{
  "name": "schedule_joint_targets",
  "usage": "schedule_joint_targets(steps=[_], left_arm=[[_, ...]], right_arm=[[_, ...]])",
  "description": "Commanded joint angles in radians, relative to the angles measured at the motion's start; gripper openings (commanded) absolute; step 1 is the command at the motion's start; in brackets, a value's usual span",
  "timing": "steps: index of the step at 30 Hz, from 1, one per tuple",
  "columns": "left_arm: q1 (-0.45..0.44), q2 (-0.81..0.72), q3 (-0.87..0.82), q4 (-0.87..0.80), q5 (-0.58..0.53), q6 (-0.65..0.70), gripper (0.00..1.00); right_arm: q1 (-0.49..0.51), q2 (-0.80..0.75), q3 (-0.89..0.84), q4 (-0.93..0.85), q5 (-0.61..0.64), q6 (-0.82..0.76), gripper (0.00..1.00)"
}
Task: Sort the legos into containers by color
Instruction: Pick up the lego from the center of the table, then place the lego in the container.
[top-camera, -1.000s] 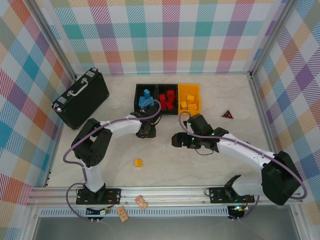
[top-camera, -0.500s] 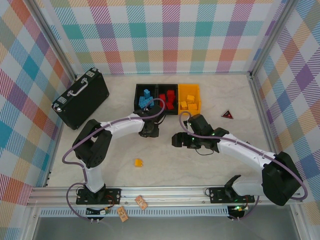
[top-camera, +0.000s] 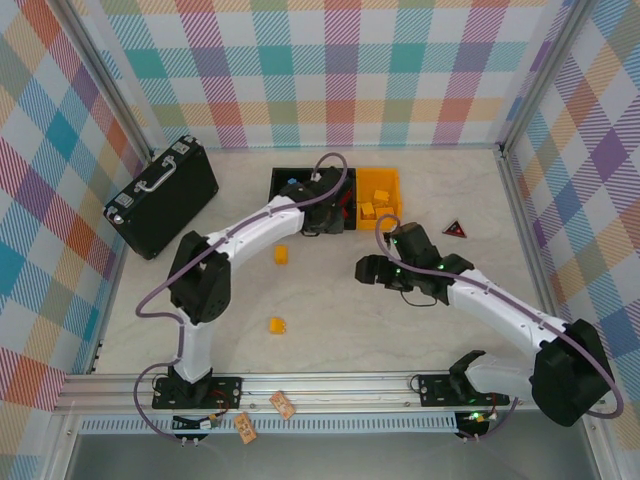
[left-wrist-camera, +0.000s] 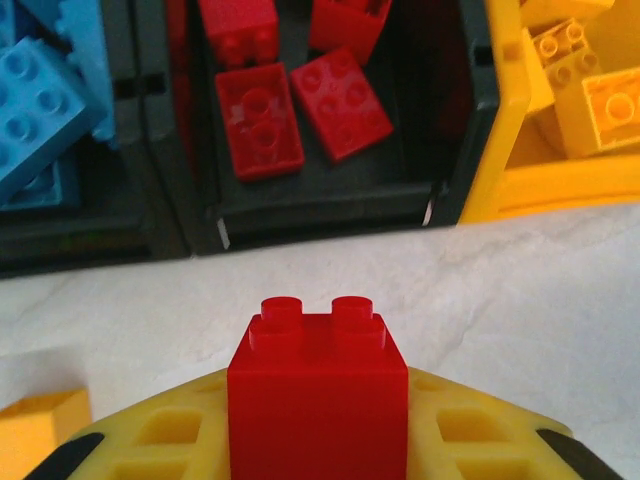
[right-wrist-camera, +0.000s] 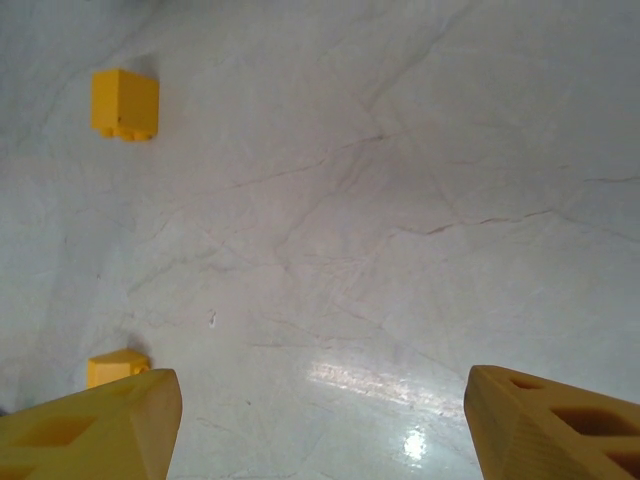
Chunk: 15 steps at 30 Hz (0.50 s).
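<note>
- Counting the bins (top-camera: 378, 173) gives three, joined in a row at the far middle of the table (top-camera: 380, 330): two black on the left, one yellow on the right.
- The left black bin (left-wrist-camera: 90, 240) holds blue bricks (left-wrist-camera: 40, 110), at least two. The middle black bin (left-wrist-camera: 320, 205) holds four red bricks (left-wrist-camera: 342, 103). The yellow bin (left-wrist-camera: 495, 140) holds yellow pieces too bunched to count.
- Two loose yellow bricks lie on the table: one (top-camera: 282, 254) near the left bin, the other (top-camera: 276, 325) nearer the arm bases.
- The left gripper (top-camera: 324, 217) is clamped on a single held red brick (left-wrist-camera: 318, 395), just on the near side of the middle bin's near wall. Its studs point far, toward the bins. It looks square, so I cannot tell a long axis.
- One longer red piece (left-wrist-camera: 258, 135) in the middle bin lies with its length running near to far, slightly tilted.
- The right gripper (top-camera: 366, 268) has its fingers (right-wrist-camera: 95, 420) spread wide with nothing between them, over bare table near the yellow bin.
- The left arm (top-camera: 255, 228) covers parts of both black bins in the top view.
- A black briefcase (top-camera: 160, 195) lies far left, and a small dark triangle (top-camera: 456, 229) sits right of the yellow bin.
</note>
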Motion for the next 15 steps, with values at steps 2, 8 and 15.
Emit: schedule_joint_targets(steps=[2, 8, 15], left_arm=[[0.025, 0.104, 0.151, -0.092, 0.004, 0.042, 0.26], [0.058, 0.276, 0.429, -0.187, -0.001, 0.084, 0.26], [0.094, 0.437, 0.684, -0.281, 0.005, 0.116, 0.28]], right_arm=[[-0.043, -0.027, 0.031, -0.038, 0.021, 0.021, 0.75], [-0.064, -0.036, 0.023, -0.039, 0.018, 0.027, 0.75], [-0.076, -0.048, 0.004, -0.048, 0.021, 0.031, 0.75]])
